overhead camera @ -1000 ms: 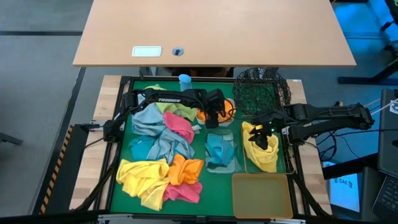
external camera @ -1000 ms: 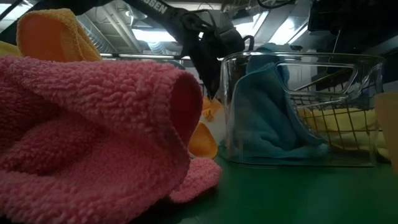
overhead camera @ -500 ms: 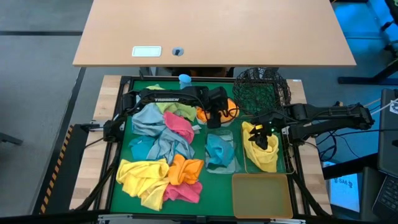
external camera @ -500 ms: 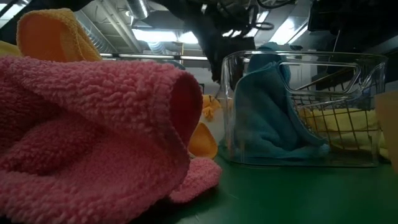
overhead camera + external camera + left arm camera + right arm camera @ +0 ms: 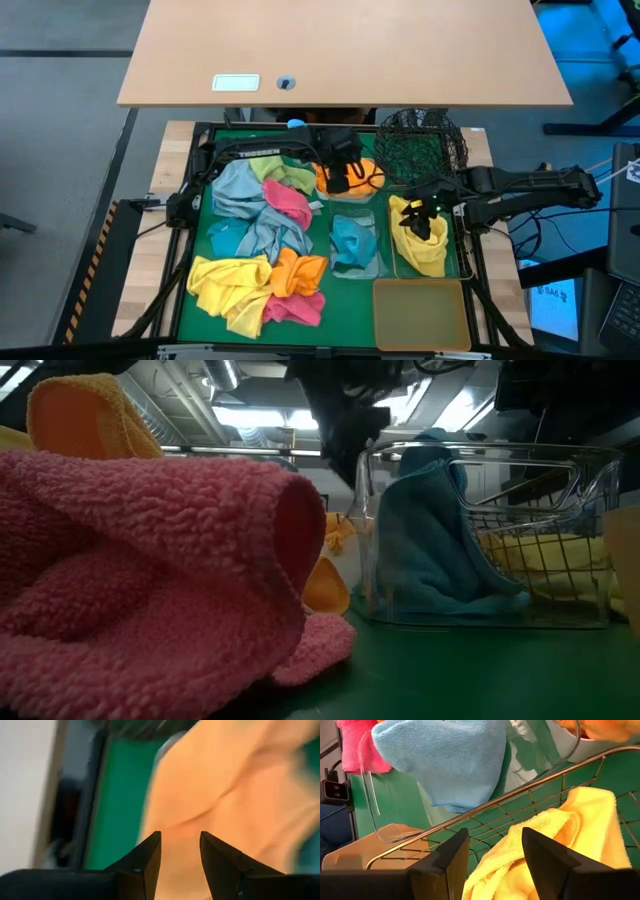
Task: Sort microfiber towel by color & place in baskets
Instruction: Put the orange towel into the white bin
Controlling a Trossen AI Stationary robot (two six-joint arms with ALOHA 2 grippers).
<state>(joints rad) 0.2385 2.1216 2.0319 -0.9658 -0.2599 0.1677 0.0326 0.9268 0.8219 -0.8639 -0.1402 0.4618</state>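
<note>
Sorting partly done. Left gripper [image 5: 343, 181], jaws parted and empty, hovers over the orange towel [image 5: 352, 178] in the white tub [image 5: 345, 565]. Right gripper [image 5: 432, 212], jaws apart, holding nothing, sits above the yellow towel [image 5: 570, 827] in the wire basket [image 5: 500, 810]. A teal towel [image 5: 350, 245] fills the clear tub [image 5: 590, 540]; the loose towels [image 5: 262, 240] beside the left jaws remain unsorted.

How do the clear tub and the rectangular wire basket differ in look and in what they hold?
The clear tub has smooth see-through walls; the rectangular wire basket is an open metal grid. The clear tub holds a teal blue towel; the wire basket holds a yellow towel. The right gripper hangs open over the wire basket, while no gripper is over the clear tub. Both stand side by side on the green mat.
</note>
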